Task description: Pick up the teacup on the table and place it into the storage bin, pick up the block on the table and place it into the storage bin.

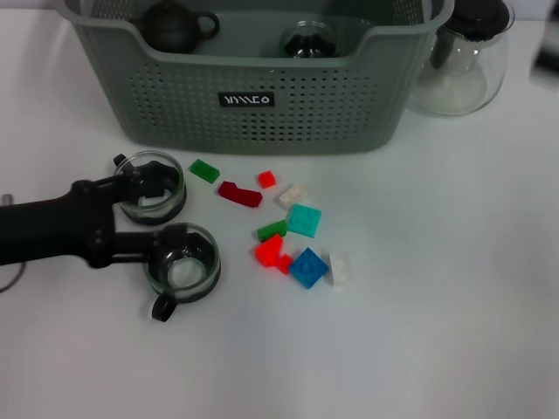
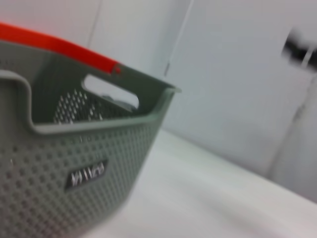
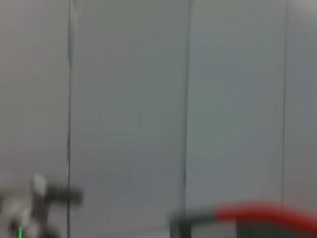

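Two glass teacups (image 1: 168, 231) sit so close my left gripper (image 1: 140, 218), fingers spread above them both, could bump the near one sideways; right gripper's off-camera, can't tell.

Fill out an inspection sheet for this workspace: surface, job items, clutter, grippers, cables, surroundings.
Surface: white table, bare on the robot's right.
Job's things: grey-green perforated storage bin at the far edge; near glass teacup and far glass teacup on the table, outside the bin; blue block, teal block, red block and green block loose in front of the bin.
Clutter: dark teapot inside the bin; clear glass pitcher beside it.
Grippers: left gripper above both glass teacups; right gripper not in view.
Cables: a thin one curling by my left arm.
Surroundings: pale wall panels.
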`<state>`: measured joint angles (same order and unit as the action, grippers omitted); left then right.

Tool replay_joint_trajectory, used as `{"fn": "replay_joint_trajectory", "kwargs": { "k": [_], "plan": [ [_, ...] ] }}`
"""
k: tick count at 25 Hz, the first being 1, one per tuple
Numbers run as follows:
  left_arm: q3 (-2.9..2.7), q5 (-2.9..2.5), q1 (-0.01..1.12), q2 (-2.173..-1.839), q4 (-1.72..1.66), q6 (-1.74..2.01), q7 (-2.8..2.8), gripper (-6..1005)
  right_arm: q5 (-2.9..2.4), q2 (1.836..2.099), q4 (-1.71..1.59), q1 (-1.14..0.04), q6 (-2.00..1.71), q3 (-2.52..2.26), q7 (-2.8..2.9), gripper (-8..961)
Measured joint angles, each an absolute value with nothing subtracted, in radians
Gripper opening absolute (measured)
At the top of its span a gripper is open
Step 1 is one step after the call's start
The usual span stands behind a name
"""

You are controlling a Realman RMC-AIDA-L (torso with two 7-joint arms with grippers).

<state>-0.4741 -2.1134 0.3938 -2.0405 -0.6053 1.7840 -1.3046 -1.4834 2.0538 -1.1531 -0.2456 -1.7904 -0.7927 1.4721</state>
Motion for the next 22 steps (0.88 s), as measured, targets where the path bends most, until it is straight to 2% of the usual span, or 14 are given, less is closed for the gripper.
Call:
{"fn": "replay_joint_trajectory", "kwargs": {
  "k": [3, 5, 9, 11, 16, 22],
  "plan": [
    [-0.524, -2.163, 0.399, -2.045, -0.789, 1.855, -1.495, 924, -1.749, 2.059, -1.16, -0.245, -1.822, -0.714, 1.497, 505],
    [-0.569, -2.199, 0.405, -2.062, -0.937, 1.905, -1.63, 917, -1.863, 2.061, -1.154, -0.259, -1.839, -0.678, 1.505, 505],
    [-0.668, -2.297, 0.413, -2.154, -1.365, 1.957, -1.873, 903, -1.982, 2.063, -1.146, -0.289, -1.859, -0.64, 1.533, 505],
    [-0.772, -2.354, 0.409, -2.175, -1.536, 1.947, -1.98, 896, -2.013, 2.063, -1.145, -0.308, -1.862, -0.638, 1.567, 504],
    [-1.115, -2.469, 0.378, -2.173, -1.736, 1.945, -2.093, 879, -2.077, 2.034, -1.079, -0.369, -1.865, -0.635, 1.651, 504],
    [-1.369, -2.529, 0.341, -2.173, -1.704, 1.838, -2.129, 858, -2.125, 2.008, -1.006, -0.418, -1.867, -0.63, 1.665, 504]
  ]
}}
